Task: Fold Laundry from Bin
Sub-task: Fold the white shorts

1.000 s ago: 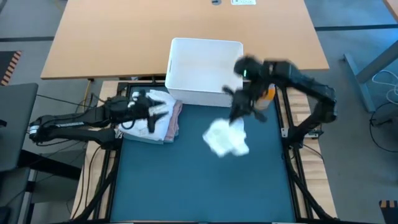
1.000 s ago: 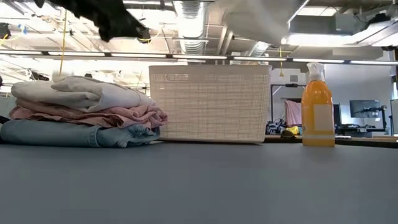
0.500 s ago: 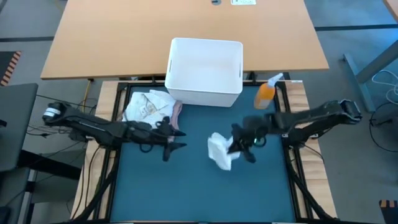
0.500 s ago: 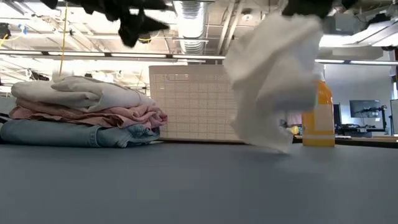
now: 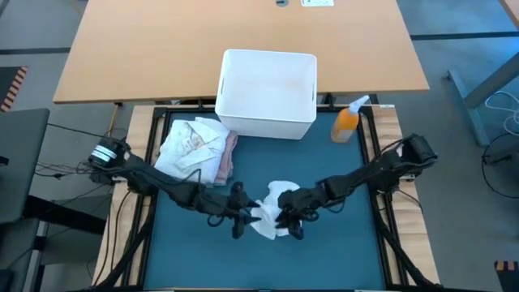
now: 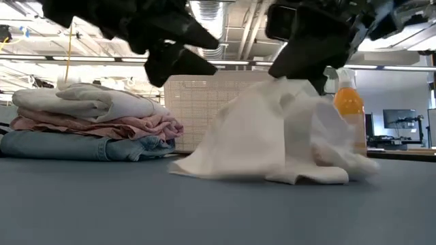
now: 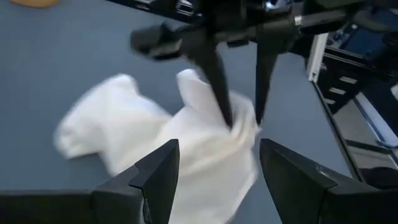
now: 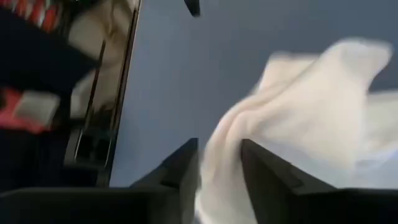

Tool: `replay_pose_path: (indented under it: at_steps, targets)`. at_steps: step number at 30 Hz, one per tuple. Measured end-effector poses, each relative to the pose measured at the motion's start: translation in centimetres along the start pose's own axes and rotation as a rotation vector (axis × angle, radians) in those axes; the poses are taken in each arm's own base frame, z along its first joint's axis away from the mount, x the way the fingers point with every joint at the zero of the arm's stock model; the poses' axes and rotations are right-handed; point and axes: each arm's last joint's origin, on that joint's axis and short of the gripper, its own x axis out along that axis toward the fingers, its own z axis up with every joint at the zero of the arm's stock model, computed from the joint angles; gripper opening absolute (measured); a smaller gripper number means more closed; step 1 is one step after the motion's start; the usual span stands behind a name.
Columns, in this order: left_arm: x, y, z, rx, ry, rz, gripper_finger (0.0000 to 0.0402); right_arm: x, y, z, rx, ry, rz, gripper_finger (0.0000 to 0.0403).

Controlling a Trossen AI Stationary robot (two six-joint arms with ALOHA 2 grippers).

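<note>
A crumpled white cloth (image 5: 272, 209) lies near the middle of the teal mat (image 5: 203, 259). It rises to a peak under my right gripper (image 5: 285, 221), which comes in from the right and is opening on it. My left gripper (image 5: 241, 221) stands open just left of the cloth and above the mat, its fingers (image 7: 155, 177) wide apart. A folded stack (image 5: 199, 146) of jeans, pink shirt and white cloth rests on the mat's far left. The white bin (image 5: 227, 81) stands on the mat at its far edge. My right gripper is opening, with a raised fold of the white cloth (image 8: 219, 140) still between its two fingers (image 7: 219, 87). The fingers slant down from the table's right side. The cloth hangs slack below them, and its lower part (image 6: 272, 170) lies spread on the mat.
An orange spray bottle (image 5: 347, 122) stands right of the bin at the mat's far right corner. The folded stack (image 6: 88, 122) sits left of the bin (image 6: 231, 112). Bare mat lies toward the near edge (image 6: 204, 211).
My right gripper has come down from beside the bin toward the mat's middle and near edge, bringing the white cloth, which hung clear and now rests on the mat. My left gripper has left the folded stack, moving right, nearer and down to the cloth's left side.
</note>
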Motion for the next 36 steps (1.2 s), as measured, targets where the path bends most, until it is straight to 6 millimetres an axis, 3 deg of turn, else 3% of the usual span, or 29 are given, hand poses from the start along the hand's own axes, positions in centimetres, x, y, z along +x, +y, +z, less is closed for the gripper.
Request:
replay_pose_path:
  at_steps: [4, 10, 15, 20, 29, 36]
  targets:
    - [1.6, -1.6, -0.1, 0.017, 0.033, -0.011, 0.021, 0.7, 0.8, 0.6, -0.03, 0.124, 0.06, 0.0181]
    - [3.8, -2.8, -0.1, 0.06, 0.104, 0.038, 0.021, -1.5, 2.4, 0.8, -0.135, 0.19, -0.085, 0.0201]
    - [4.8, -2.8, -0.5, 0.092, 0.169, 0.065, 0.021, -4.1, 3.6, -2.1, -0.23, 0.24, -0.198, 0.0195]
    - [4.7, -3.1, 0.2, 0.154, 0.132, 0.055, 0.021, -5.3, 4.2, -5.1, -0.362, 0.226, -0.267, 0.0189]
    - [4.9, -3.1, 0.6, 0.216, 0.088, 0.05, 0.021, -4.2, 2.8, -8.2, -0.517, 0.322, -0.394, 0.018]
    - [4.9, -3.0, 0.5, 0.219, 0.089, 0.051, 0.021, -2.0, 1.5, -8.6, -0.534, 0.343, -0.473, 0.0163]
